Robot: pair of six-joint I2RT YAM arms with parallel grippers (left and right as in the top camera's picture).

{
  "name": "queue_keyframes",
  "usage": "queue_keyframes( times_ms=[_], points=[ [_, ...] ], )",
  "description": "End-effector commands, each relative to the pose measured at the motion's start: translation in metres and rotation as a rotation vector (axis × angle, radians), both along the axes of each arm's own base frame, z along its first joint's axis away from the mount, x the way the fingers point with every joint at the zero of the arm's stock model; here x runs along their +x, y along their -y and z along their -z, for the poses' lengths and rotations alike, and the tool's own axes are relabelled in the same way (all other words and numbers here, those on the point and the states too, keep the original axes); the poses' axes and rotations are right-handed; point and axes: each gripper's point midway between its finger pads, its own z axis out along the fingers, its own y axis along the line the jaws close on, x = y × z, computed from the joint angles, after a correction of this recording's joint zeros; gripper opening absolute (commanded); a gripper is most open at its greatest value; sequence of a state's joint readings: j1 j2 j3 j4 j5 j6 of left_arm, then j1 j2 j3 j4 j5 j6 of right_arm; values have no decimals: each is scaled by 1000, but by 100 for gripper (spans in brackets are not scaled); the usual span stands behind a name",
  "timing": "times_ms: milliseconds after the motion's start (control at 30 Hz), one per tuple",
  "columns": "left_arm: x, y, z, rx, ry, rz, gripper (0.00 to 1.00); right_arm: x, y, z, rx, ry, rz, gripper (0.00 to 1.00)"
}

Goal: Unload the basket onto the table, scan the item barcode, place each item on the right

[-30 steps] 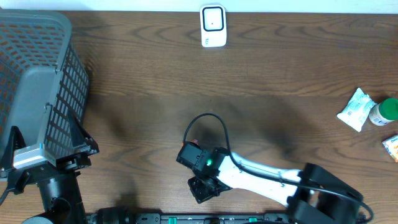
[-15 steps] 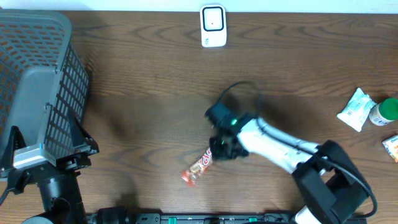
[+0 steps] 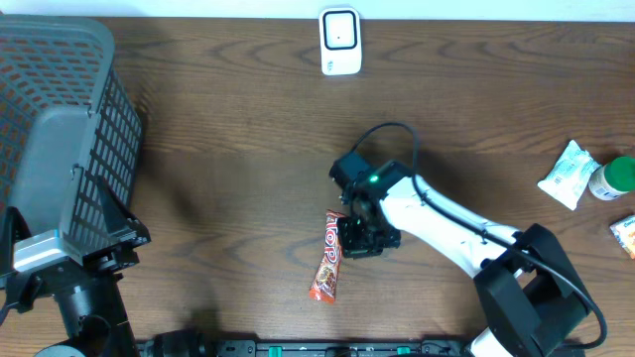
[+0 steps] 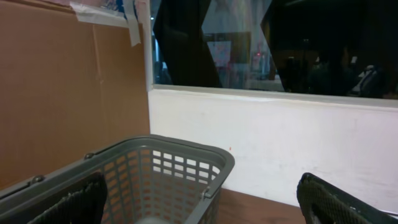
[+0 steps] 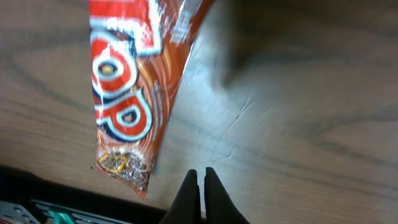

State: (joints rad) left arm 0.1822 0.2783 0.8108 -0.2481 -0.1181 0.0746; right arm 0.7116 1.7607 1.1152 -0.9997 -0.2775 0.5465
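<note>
The item, a red and orange snack wrapper (image 3: 327, 260), lies flat on the wooden table near the front middle. In the right wrist view the wrapper (image 5: 134, 93) runs up the left side with its crimped end lowest. My right gripper (image 3: 360, 243) hovers just right of the wrapper's upper end. Its fingertips (image 5: 200, 172) are shut together with nothing between them, clear of the wrapper. The white scanner (image 3: 339, 42) stands at the table's far edge. My left gripper (image 3: 62, 236) sits at the front left by the basket, and its jaws (image 4: 202, 205) stand wide open and empty.
A grey mesh basket (image 3: 104, 59) fills the left side, and its rim (image 4: 186, 152) shows in the left wrist view. At the right edge lie a white packet (image 3: 568, 174), a green-capped bottle (image 3: 615, 177) and an orange packet (image 3: 625, 234).
My right arm swung from the front edge up toward the middle, uncovering the wrapper. The wrapper has since turned to lie nearly lengthwise. The left arm barely moved.
</note>
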Motion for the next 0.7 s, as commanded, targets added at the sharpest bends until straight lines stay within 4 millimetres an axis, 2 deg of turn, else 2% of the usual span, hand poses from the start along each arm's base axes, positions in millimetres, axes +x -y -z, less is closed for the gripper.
queue_keyframes(
  times_ms=[0,67,133,200,333,467,667],
  points=[
    [-2,-1,0,-7,8,-4,98,-16,-15,6,-5,18,-49,5],
    [-2,-1,0,-7,8,-3,98,-21,-25,10,16,39,-88,9],
    [-2,-1,0,-7,8,-3,98,-30,-33,17,23,50,-97,10],
    [-2,-1,0,-7,7,-4,98,-37,-33,22,6,41,-72,1],
    [-1,-1,1,-8,3,-4,98,-43,-23,27,-58,50,-61,1],
    [-1,-1,1,-8,3,-4,98,-41,-32,28,-27,85,-114,1],
    [-1,-1,1,-8,3,-4,98,-22,-53,30,54,170,-139,1]
  ],
)
